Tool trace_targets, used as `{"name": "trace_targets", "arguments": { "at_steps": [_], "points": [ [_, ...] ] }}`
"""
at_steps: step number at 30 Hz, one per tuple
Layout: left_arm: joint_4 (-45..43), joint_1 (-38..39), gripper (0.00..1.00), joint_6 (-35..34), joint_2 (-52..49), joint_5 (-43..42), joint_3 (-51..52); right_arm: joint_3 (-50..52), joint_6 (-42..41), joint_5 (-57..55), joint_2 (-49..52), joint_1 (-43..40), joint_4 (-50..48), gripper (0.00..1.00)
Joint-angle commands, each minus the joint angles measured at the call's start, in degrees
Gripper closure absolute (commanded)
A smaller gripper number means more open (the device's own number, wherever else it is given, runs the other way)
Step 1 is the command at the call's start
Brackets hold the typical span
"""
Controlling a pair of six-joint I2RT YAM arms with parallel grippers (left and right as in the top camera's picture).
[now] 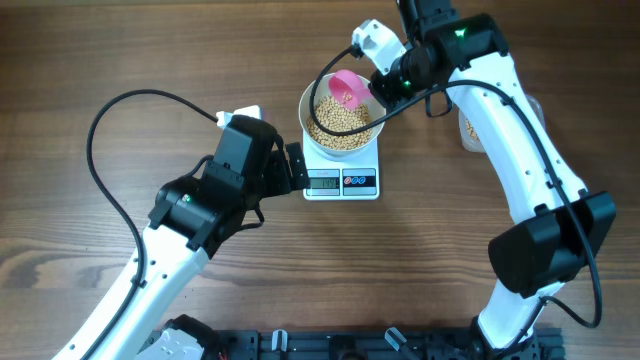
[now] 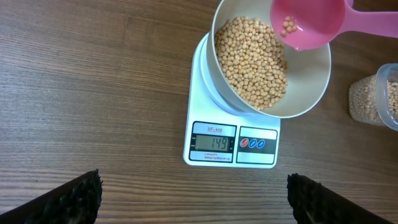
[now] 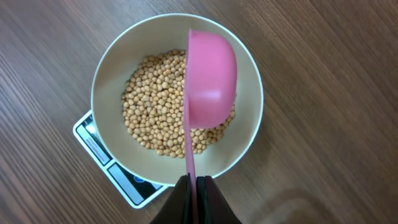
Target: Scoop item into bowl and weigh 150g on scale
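Final top-up: right gripper (image 3: 194, 182) clamps the pink scoop (image 1: 349, 88) over the bowl's (image 1: 305, 112) one o'clock rim, scale (image 2: 198, 106) showing 149. Next, tip in a few beans (image 2: 252, 62); left gripper (image 2: 194, 180) gapes.

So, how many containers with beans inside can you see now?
3: the white bowl on the scale, the pink scoop held over it, and the clear container beside them; the right arm may hide more.
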State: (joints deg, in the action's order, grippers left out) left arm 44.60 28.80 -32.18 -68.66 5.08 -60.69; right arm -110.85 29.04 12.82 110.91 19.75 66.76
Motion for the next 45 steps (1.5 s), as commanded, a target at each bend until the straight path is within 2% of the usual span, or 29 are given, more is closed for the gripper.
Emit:
{"name": "trace_targets", "arguments": {
  "at_steps": [1,3,6,9,14,18,20,25,29,32,35,41,45],
  "points": [
    [-0.11,-0.26,0.0,0.48,0.42,0.57,-0.07,-1.16,1.79,0.48,-1.2,0.33,-0.26,0.95],
    [-0.11,-0.26,0.0,0.48,0.42,0.57,-0.07,-1.16,-0.26,0.59,-1.2,0.33,-1.18,0.96],
    [-0.11,-0.26,0.0,0.48,0.42,0.57,-0.07,-1.16,4.2,0.74,-1.2,0.74,-0.31,0.96],
    [-0.11,-0.26,0.0,0.48,0.42,0.57,-0.07,-1.16,-2.29,-2.67,-1.2,0.87,-2.34,0.96],
    [-0.11,-0.26,0.0,0.48,0.42,0.57,-0.07,-1.16,-3.67,6.51,-1.2,0.87,-2.36,0.96],
    [-0.11,-0.26,0.0,0.48,0.42,0.57,-0.07,-1.16,3.87,4.79,-1.2,0.94,0.17,0.96],
    [-0.11,-0.26,0.0,0.48,0.42,0.57,-0.07,-1.16,0.72,2.12,-1.18,0.92,-0.11,0.96],
    [-0.11,-0.26,0.0,0.48,0.42,0.57,-0.07,-1.16,-1.16,1.55,-1.18,0.87,-0.31,0.96],
    [-0.11,-0.26,0.0,0.48,0.42,0.57,-0.07,-1.16,-0.98,-1.99,-1.16,0.87,-1.29,0.96],
    [-0.11,-0.26,0.0,0.48,0.42,0.57,-0.07,-1.16,3.19,-2.62,-1.14,1.33,-1.33,0.96],
    [-0.11,-0.26,0.0,0.48,0.42,0.57,-0.07,-1.16,-2.93,-2.16,-1.14,1.42,-2.49,0.96],
    [-0.11,-0.26,0.0,0.48,0.42,0.57,-0.07,-1.16,-8.26,-0.35,-1.14,1.33,-1.92,0.96],
    [-0.11,-0.26,0.0,0.46,0.42,0.57,-0.07,-1.16,-8.46,3.98,-1.14,0.04,-0.02,0.96]
  ]
}}
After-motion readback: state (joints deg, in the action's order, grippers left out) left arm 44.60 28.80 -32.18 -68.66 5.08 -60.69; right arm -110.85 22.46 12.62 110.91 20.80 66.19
